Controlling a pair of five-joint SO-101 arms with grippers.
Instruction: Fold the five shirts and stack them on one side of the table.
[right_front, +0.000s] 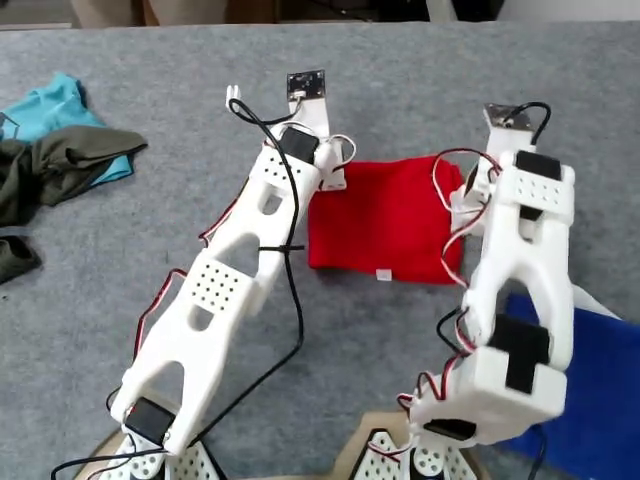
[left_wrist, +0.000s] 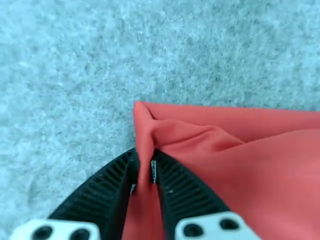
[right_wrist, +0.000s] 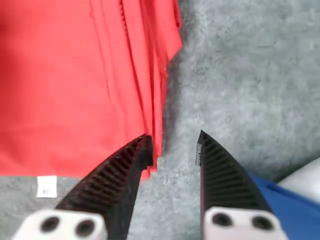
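A folded red shirt (right_front: 385, 220) lies in the middle of the grey table, between the two arms. My left gripper (left_wrist: 146, 167) is shut on the red shirt's (left_wrist: 240, 165) corner, at the shirt's far left edge; red cloth is pinched between the black ribbed pads. My right gripper (right_wrist: 172, 150) stands open at the red shirt's (right_wrist: 75, 85) right edge, one finger on the layered hem, the other over bare felt. A blue shirt (right_front: 590, 400) lies at the near right, partly under the right arm. At the far left sit a teal shirt (right_front: 55, 110) and olive shirts (right_front: 50, 170) in a loose heap.
The grey felt table (right_front: 400, 80) has free room along the back and in the left middle. Both arm bases stand at the near edge. Cables run along the left arm (right_front: 230, 280). A blue cloth corner (right_wrist: 295, 210) lies by my right gripper.
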